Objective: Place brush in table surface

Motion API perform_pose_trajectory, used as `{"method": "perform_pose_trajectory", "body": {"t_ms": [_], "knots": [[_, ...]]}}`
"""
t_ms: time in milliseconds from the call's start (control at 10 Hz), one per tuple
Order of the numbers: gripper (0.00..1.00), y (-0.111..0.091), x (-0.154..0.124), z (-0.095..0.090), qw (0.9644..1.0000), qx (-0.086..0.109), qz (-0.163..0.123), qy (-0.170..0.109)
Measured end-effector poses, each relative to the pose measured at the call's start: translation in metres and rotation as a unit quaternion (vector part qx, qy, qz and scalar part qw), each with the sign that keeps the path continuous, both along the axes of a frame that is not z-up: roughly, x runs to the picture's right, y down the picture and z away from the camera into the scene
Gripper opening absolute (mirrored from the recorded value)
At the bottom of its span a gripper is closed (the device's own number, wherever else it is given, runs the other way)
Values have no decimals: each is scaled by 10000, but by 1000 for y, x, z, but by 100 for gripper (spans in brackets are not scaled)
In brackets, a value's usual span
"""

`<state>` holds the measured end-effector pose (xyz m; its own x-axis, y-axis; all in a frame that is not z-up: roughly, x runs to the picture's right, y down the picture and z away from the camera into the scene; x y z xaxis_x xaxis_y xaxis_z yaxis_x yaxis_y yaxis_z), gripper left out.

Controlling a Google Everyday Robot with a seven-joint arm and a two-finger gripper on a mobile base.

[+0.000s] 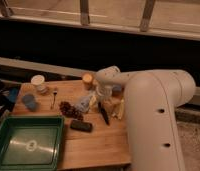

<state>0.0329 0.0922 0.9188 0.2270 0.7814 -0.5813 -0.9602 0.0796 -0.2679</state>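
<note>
The brush (104, 115) is a slim black stick just below my gripper (104, 96), with its lower end over the middle of the wooden table surface (93, 145). I cannot tell whether the brush rests on the wood or hangs from the gripper. My white arm (153, 115) reaches in from the right and hides the table's right side.
A green tray (27, 145) sits at the front left. A short black block (81, 126) lies beside it. A dark reddish cluster (70, 110), a pale bag (84, 102), a small fork (54, 97), a white cup (39, 82), a blue cup (29, 101), an orange cup (87, 80) and yellow items (116, 107) crowd the back.
</note>
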Motion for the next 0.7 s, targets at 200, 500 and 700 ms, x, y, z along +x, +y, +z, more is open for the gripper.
{"method": "perform_pose_trajectory", "body": {"t_ms": [200, 500, 700], "knots": [[80, 7, 3, 8, 9998, -153, 86, -22], [66, 16, 0, 12, 9996, -245, 88, -83], [46, 14, 2, 11, 9997, -222, 52, -70]]}}
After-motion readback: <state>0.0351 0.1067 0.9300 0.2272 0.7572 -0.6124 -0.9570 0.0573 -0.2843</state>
